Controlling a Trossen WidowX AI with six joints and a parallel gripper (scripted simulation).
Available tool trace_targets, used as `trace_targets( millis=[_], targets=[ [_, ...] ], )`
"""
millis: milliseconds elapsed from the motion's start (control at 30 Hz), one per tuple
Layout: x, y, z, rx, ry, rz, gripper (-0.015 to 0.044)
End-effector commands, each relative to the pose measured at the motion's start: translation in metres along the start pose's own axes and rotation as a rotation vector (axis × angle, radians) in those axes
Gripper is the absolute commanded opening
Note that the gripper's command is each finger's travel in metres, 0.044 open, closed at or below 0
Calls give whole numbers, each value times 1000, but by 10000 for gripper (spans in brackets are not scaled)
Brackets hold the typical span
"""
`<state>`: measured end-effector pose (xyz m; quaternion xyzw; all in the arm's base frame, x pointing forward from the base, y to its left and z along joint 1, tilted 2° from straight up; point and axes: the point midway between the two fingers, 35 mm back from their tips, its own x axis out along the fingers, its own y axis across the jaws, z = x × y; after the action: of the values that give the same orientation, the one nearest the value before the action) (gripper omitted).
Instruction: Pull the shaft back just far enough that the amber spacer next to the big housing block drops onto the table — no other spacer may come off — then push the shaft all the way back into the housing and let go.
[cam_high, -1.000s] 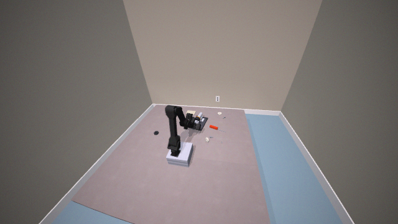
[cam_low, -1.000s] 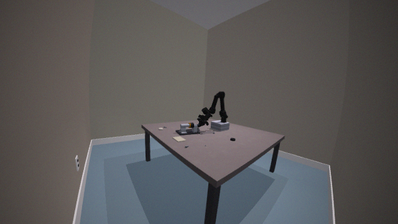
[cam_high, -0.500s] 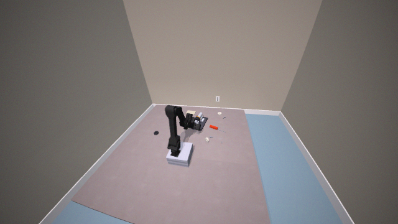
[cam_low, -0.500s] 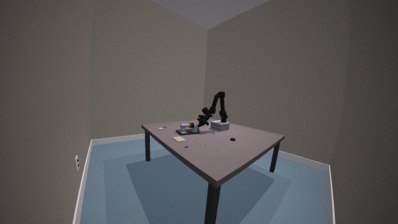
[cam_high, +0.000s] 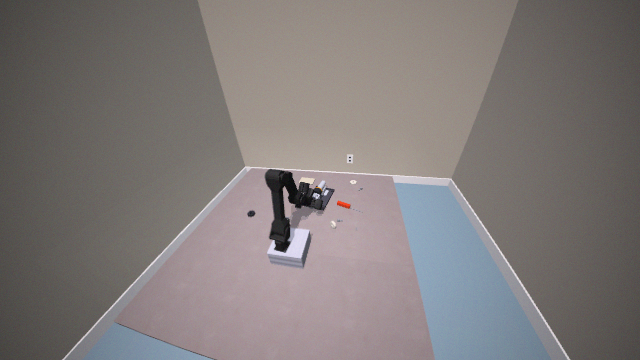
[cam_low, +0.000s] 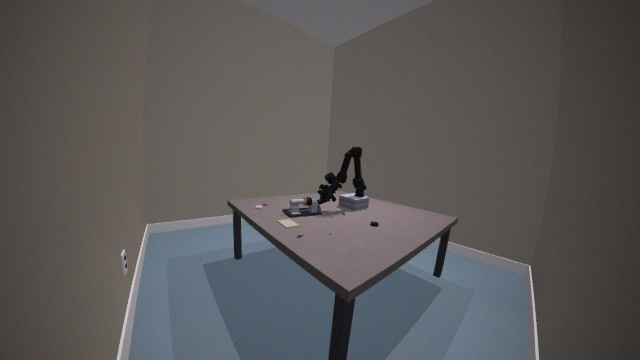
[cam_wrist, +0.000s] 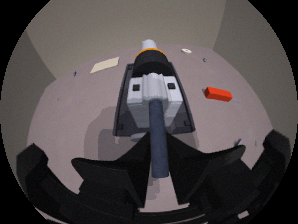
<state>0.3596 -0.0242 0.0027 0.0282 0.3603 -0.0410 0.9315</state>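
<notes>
The dark blue-grey shaft (cam_wrist: 159, 157) points toward me out of the light grey bearing block (cam_wrist: 175, 104) (cam_low: 314, 206). My gripper (cam_wrist: 156, 134) (cam_low: 320, 202) is shut on the shaft just outside that block, one black finger on each side. Behind the block, black spacers (cam_wrist: 151, 64) (cam_low: 309, 201) sit around the shaft; single rings cannot be told apart. The amber spacer (cam_wrist: 151, 50) (cam_low: 305, 201) is still up in line with them, against the big light grey housing block (cam_wrist: 148, 44) (cam_low: 296, 202). All stand on a dark base plate (cam_wrist: 120, 120) (cam_low: 302, 213).
A red-handled screwdriver (cam_wrist: 218, 94) (cam_high: 343, 204) lies right of the base plate. A beige pad (cam_wrist: 105, 65) (cam_low: 288, 223) lies to its left. A black ring (cam_high: 251, 213) (cam_low: 374, 224), a whitish ring (cam_high: 333, 224) and a pale disc (cam_high: 353, 182) (cam_wrist: 186, 51) lie farther off.
</notes>
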Motion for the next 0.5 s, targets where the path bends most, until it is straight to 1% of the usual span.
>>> trace_targets(
  millis=[0, 467],
  targets=[
    [-1, 0, 0, -1, 0, 2, 0],
    [-2, 0, -2, -1, 0, 2, 0]
  ],
)
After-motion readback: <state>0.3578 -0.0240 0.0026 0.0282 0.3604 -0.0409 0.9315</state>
